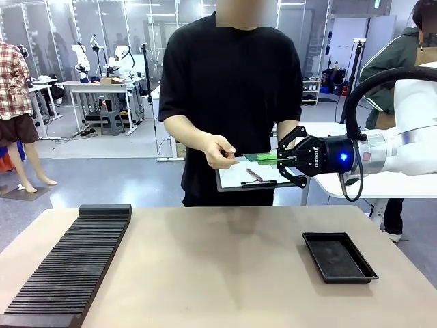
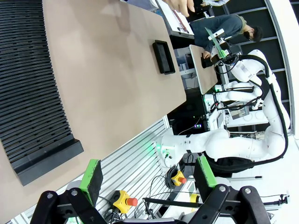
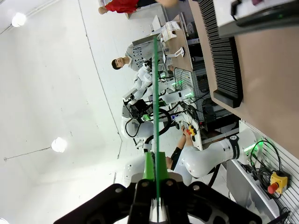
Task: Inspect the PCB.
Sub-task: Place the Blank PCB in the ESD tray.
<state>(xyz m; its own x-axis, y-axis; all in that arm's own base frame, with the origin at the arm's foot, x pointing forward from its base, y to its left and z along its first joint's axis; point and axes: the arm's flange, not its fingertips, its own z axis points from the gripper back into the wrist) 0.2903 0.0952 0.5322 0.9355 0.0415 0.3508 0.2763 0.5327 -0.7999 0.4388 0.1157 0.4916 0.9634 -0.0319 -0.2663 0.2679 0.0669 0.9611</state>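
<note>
The right gripper (image 1: 278,161), black with green pads, is raised above the far side of the pale brown worktop (image 1: 218,266), its fingers clamped on the PCB (image 1: 261,158), a thin flat green rectangular circuit board. The board is held level, sticking out from the fingertips toward the person in a black T-shirt (image 1: 231,75). In the right wrist view the board appears edge-on as a thin green line (image 3: 155,107) running straight up from between the closed fingers.

The person stands at the far edge of the worktop, holding a dark clipboard with white paper (image 1: 246,176) just under the board, with one hand (image 1: 220,150) raised over the paper's left part.

On the worktop lie a black shallow rectangular tray (image 1: 339,257) to the right, and a long black ribbed rack (image 1: 68,266) along the left side.

In the left wrist view the left gripper (image 2: 148,176) has its green-padded fingers (image 2: 91,174) wide apart with nothing between them, beyond the near edge of the worktop.
</note>
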